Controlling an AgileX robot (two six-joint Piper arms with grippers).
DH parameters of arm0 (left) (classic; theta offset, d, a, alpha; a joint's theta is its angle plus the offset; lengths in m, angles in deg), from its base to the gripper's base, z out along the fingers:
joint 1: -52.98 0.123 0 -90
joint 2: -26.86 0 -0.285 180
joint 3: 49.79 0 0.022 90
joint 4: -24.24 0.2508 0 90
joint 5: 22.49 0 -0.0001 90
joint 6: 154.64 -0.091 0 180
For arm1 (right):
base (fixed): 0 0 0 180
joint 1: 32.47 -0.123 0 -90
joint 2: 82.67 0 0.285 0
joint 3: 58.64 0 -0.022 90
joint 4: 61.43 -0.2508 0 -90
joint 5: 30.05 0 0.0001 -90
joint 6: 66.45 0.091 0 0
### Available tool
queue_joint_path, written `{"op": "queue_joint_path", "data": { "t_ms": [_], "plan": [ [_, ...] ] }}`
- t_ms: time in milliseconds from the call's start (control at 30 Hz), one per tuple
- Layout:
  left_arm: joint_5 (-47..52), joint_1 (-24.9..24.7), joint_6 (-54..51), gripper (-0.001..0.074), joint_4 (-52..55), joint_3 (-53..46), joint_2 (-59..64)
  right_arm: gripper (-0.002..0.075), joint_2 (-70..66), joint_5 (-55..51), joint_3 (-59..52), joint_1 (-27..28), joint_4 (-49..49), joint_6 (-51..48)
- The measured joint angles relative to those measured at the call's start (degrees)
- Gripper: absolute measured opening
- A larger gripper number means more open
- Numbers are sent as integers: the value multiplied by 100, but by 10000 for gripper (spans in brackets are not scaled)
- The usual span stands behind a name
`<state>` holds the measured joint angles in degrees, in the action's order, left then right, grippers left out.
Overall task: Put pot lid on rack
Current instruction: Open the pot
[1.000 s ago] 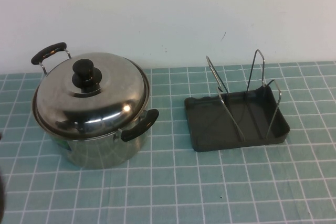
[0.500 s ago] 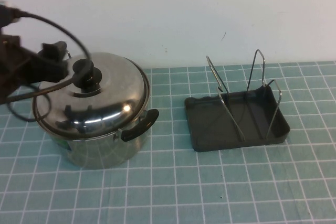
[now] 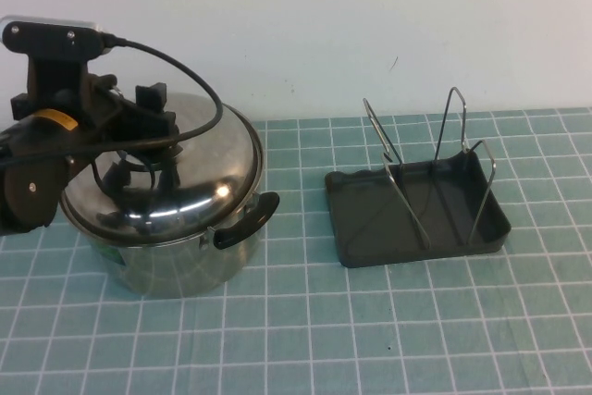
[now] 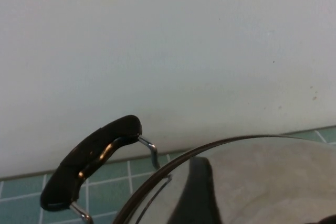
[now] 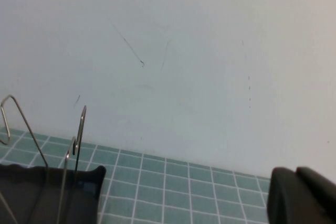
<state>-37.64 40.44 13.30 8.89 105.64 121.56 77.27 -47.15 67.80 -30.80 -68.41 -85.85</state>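
At the bench's left side the steel pot (image 3: 166, 247) stands with the pot lid (image 3: 199, 182) seated on its rim, dome up. The left gripper (image 3: 148, 122) hovers over the lid's centre, where the knob sits hidden beneath it. Its jaws are open and hold nothing; the left wrist view shows only the lid's curved edge (image 4: 252, 182) and the pot's far handle (image 4: 89, 166) against the wall.

The step in hand looks like taking the knob. Doing it well would mean centring on the knob, closing firmly on it, then lifting straight up so the rim clears the pot without dragging it.

Toward the bench's right side, well apart from the pot, lies the rack (image 3: 370, 228), its wire loops upright and nothing in them. The lid should arrive tilted on edge and slide between two loops.

The right gripper is not seen from the high view; only a dark corner of it (image 5: 304, 198) shows in its wrist view, near the rack's end (image 5: 47, 192), jaws shut on nothing.
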Motion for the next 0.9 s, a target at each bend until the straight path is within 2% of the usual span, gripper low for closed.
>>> {"op": "queue_joint_path", "data": {
  "t_ms": [33,200,267,333,400,467,567,667,900],
  "plan": [
    [-32,0,51,568,0,0,12,-1,0,0,0,0,0,0],
    [-93,-9,175,314,8,11,56,-1,0,53,0,0,-58,10],
    [-109,-9,175,288,8,11,56,-1,0,64,0,0,-128,10],
    [-118,-9,175,322,8,11,-2,-1,0,64,0,0,-167,10],
    [-161,-9,197,409,8,0,-108,-1,0,64,0,0,-195,21],
    [-185,-9,273,529,8,0,-288,-1,0,64,0,0,-222,21],
    [86,-9,507,641,8,0,-606,-1,0,64,0,0,-264,21],
    [605,-9,852,679,8,0,-908,-1,0,64,0,0,-264,21],
    [1515,-9,1002,692,32,0,-980,-1,0,64,0,0,-299,21]
  ]
}}
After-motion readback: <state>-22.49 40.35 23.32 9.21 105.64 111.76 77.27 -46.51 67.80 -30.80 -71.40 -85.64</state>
